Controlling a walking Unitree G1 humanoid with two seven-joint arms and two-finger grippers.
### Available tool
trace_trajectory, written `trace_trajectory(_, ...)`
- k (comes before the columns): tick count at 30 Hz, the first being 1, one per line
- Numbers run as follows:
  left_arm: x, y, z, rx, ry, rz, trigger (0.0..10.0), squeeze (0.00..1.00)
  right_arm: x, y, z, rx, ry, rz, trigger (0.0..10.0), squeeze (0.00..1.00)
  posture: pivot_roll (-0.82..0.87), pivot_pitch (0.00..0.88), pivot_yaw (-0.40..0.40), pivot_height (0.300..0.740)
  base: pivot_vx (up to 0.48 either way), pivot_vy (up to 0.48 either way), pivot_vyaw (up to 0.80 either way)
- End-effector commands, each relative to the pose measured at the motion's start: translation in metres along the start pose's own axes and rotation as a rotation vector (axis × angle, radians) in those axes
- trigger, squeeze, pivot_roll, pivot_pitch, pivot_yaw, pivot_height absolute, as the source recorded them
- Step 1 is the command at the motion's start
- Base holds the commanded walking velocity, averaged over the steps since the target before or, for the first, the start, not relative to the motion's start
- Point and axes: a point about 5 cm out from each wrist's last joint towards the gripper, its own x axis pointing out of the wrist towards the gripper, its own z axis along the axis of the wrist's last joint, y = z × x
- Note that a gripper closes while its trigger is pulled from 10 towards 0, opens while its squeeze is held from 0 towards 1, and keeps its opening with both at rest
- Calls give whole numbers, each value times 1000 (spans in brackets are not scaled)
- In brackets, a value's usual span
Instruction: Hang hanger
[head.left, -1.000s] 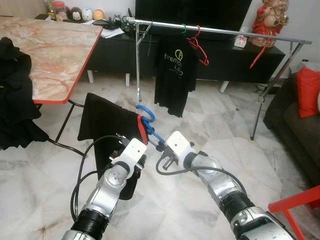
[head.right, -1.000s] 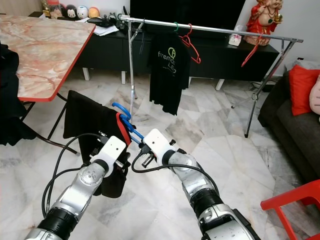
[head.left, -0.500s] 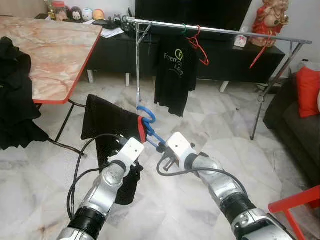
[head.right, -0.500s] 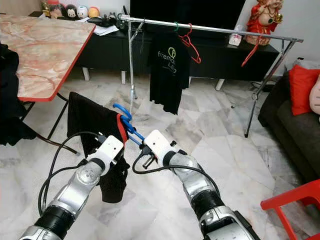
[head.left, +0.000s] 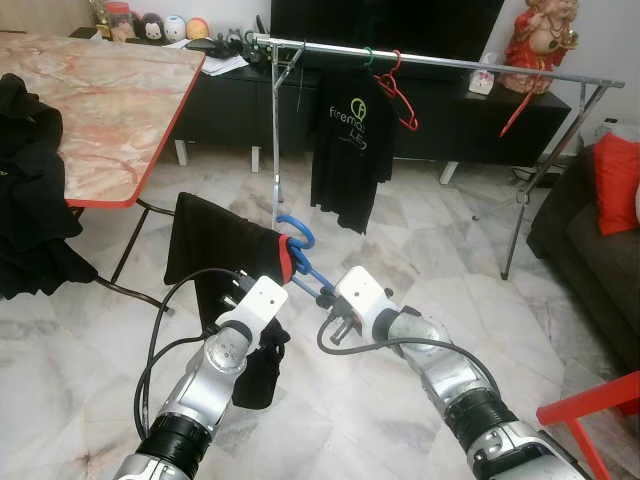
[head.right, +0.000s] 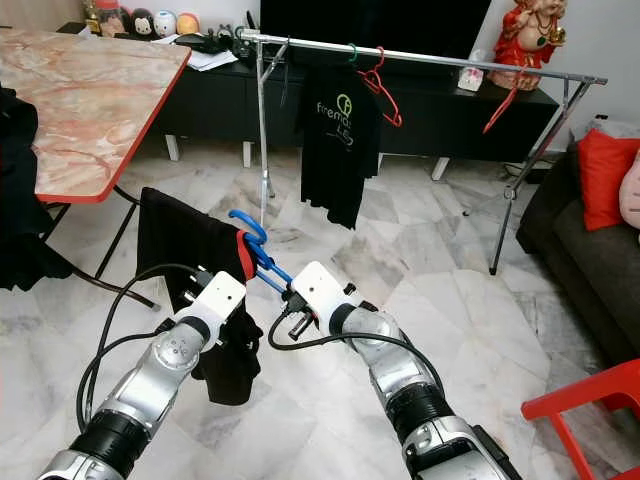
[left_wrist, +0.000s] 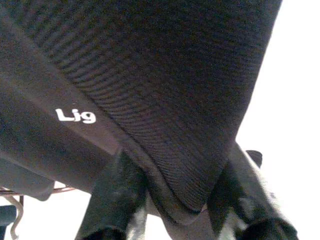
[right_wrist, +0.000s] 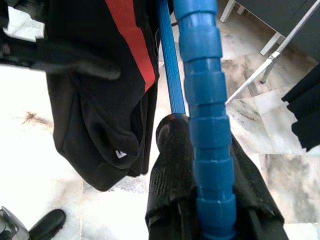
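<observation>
Blue plastic hanger (head.left: 303, 256) sits mid-air between the two arms, low over the white marble floor (head.left: 400, 240), well short of the rail; hook end points up and away toward the rack. Black shirt with red collar trim (head.left: 222, 270) is draped on it and hangs down on the robot's left side. Right gripper (right_wrist: 200, 165) pinches the hanger's ribbed blue bar, both black fingers (right_wrist: 170, 165) pressed against it from either side. Left gripper (left_wrist: 175, 200) clamps a fold of the black shirt fabric, fingers squeezed on the cloth; small white lettering visible on the fabric in the left wrist view. Silver metal clothes rack (head.left: 440, 66) stands beyond, in front of a long black cabinet (head.right: 450, 110). On the rail: a black printed t-shirt (head.left: 350, 140) on a green hook, an empty red hanger (head.left: 398, 92) just beside it, another red hanger (head.left: 518, 104) farther toward the right end. Marble-pattern table with red edge (head.left: 100, 100) to the left, dark clothing (head.left: 30, 200) piled at its near side. Red cushion (head.left: 615, 195) on a dark sofa at right, red chair corner (head.left: 595, 405) near the bottom right.
</observation>
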Motion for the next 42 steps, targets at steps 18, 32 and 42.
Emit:
trace_trajectory(18,0,15,10,-24,-39,78,0,0,-25,-9,-15,-5,31,-6,0,0,-13,0,-139,740,0,0,0)
trace_trajectory(32,-2,36,13,-81,-56,165,0,0,-89,-17,-93,98,247,33,0,0,-24,0,-147,740,0,0,0)
trace_trajectory(42,-1,41,2,-126,10,197,0,0,-129,20,-116,144,242,451,0,0,-16,0,-139,740,0,0,0)
